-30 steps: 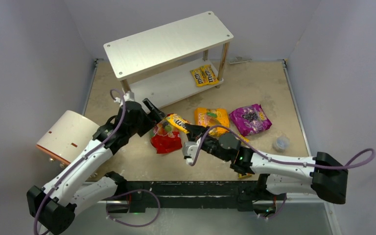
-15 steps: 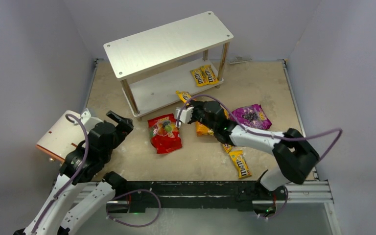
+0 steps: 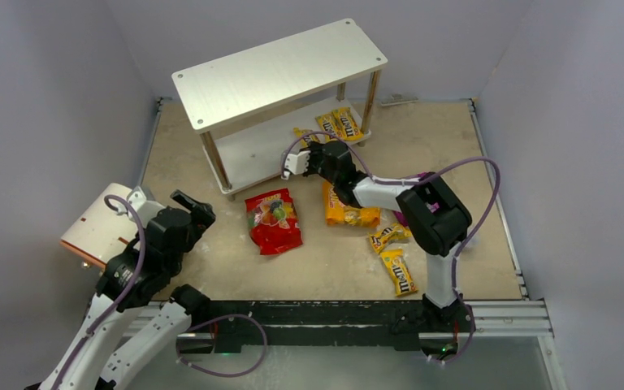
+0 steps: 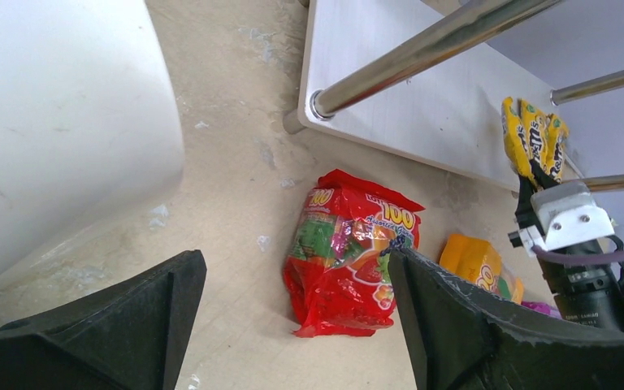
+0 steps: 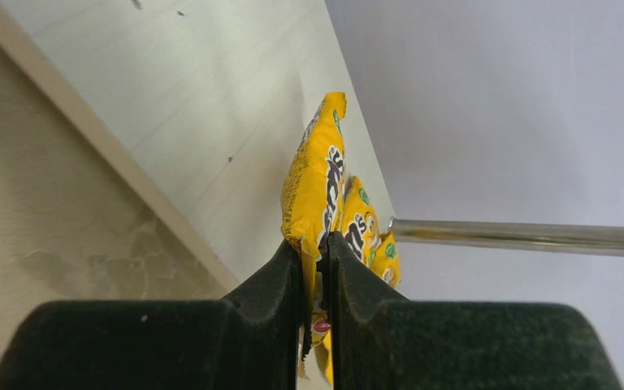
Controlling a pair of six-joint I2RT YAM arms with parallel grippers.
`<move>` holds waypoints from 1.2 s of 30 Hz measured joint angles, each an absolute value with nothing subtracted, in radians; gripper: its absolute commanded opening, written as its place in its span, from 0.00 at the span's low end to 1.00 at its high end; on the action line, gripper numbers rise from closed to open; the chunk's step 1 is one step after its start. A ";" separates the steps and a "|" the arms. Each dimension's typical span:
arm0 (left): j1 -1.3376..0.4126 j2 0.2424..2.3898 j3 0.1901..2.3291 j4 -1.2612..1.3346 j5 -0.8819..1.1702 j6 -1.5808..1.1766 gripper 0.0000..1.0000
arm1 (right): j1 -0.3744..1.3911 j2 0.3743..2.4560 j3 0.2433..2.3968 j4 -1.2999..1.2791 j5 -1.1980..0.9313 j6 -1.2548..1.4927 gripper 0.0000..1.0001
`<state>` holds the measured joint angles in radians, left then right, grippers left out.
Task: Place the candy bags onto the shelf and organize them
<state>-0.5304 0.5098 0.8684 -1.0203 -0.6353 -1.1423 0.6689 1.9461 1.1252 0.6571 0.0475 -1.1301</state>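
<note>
The shelf [image 3: 280, 71] stands at the back, with two small yellow M&M's packets [image 3: 339, 123] on its lower board [image 3: 252, 154]. My right gripper [image 3: 302, 150] is shut on another yellow packet [image 5: 313, 179], held edge-up over the front edge of that board [image 5: 195, 97]. The large red candy bag [image 3: 274, 221] lies flat on the floor, and the orange-yellow bag [image 3: 345, 207] lies to its right. My left gripper [image 3: 192, 207] is open and empty, hanging left of the red bag [image 4: 345, 252]. The right arm hides most of the purple bag.
A cream-white cylinder [image 3: 101, 223] lies at the left, close beside my left arm. Two more yellow packets [image 3: 387, 236] [image 3: 398, 272] lie on the floor at front right. A metal shelf post [image 5: 528, 236] runs just past the held packet. Grey walls enclose the table.
My right gripper has carried the yellow packet from above the red bag back to the shelf's lower board. My left arm has pulled back to the left, its jaws a little wider.
</note>
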 measured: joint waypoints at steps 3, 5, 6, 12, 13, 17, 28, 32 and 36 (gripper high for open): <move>-0.530 0.500 0.868 -1.028 -0.639 -1.143 0.89 | 0.647 1.987 1.172 0.657 0.038 -1.143 0.15; -0.530 0.491 0.868 -1.032 -0.642 -1.145 0.89 | 0.635 2.009 1.195 0.657 0.038 -1.150 0.16; -0.530 0.488 0.868 -1.034 -0.643 -1.145 0.89 | 0.631 2.016 1.198 0.657 0.038 -1.152 0.17; -0.530 0.476 0.857 -1.035 -0.644 -1.145 0.89 | 0.608 2.049 1.200 0.670 0.035 -1.153 0.24; -0.530 0.476 0.852 -1.035 -0.643 -1.145 0.89 | 0.607 2.054 1.200 0.675 0.035 -1.152 0.25; -0.530 0.480 0.851 -1.036 -0.643 -1.145 0.89 | 0.601 2.072 1.200 0.691 0.036 -1.153 0.36; -0.530 0.485 0.851 -1.036 -0.642 -1.145 0.89 | 0.599 1.993 1.195 0.612 -0.016 -1.148 0.99; -0.530 0.485 0.851 -1.036 -0.640 -1.142 0.91 | 0.599 1.908 1.149 0.547 -0.047 -1.151 0.99; -0.530 0.489 0.850 -1.026 -0.628 -1.133 0.92 | 0.599 1.776 1.084 0.461 -0.101 -1.144 0.99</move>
